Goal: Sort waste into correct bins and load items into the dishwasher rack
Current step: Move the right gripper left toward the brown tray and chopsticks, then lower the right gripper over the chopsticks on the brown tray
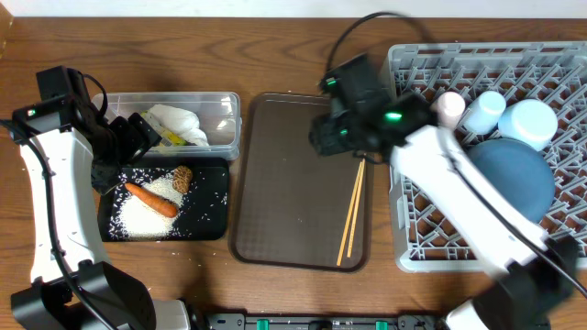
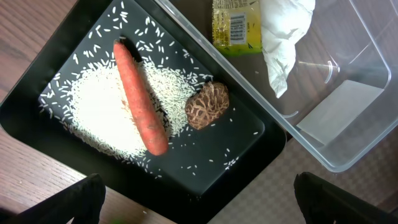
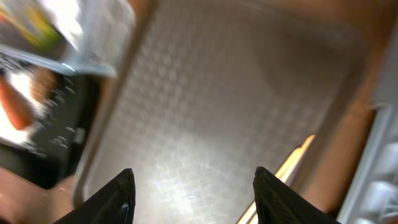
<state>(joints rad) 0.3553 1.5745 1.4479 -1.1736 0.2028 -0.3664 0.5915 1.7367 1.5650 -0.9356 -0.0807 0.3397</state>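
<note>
We see the left gripper [image 2: 199,208] wide apart over the black tray [image 2: 186,182]. The right gripper [image 3: 196,199] stands parted, empty.

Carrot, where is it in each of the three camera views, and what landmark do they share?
Overhead: carrot lower left, on rice in the black tray.
Left wrist: carrot left of centre, diagonal.
Right wrist: carrot blurred at left edge.
Shared landmark: the black tray.
</note>
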